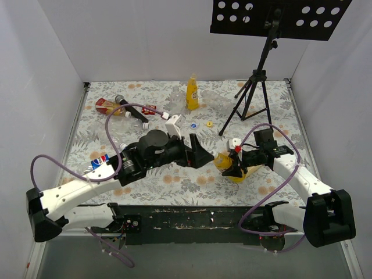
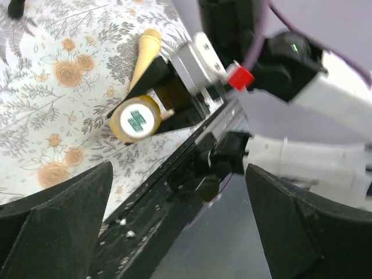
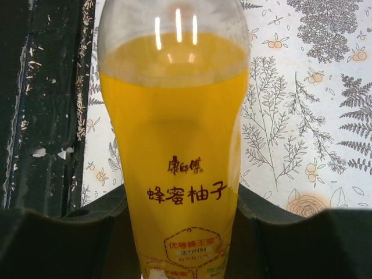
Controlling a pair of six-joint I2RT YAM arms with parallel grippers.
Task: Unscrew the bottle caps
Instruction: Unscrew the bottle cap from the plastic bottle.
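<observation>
Orange-yellow bottle clamped between right gripper fingers, capped end facing left gripper, spread wide just beside, seemingly not touching.

We see a bench under a floral cloth. A tripod stands at its far right, carrying a black perforated tray overhead. A black mic lies at far left, the left arm's purple cable looping nearer. A tan stick lies on the cloth. White walls enclose the bench.
</observation>
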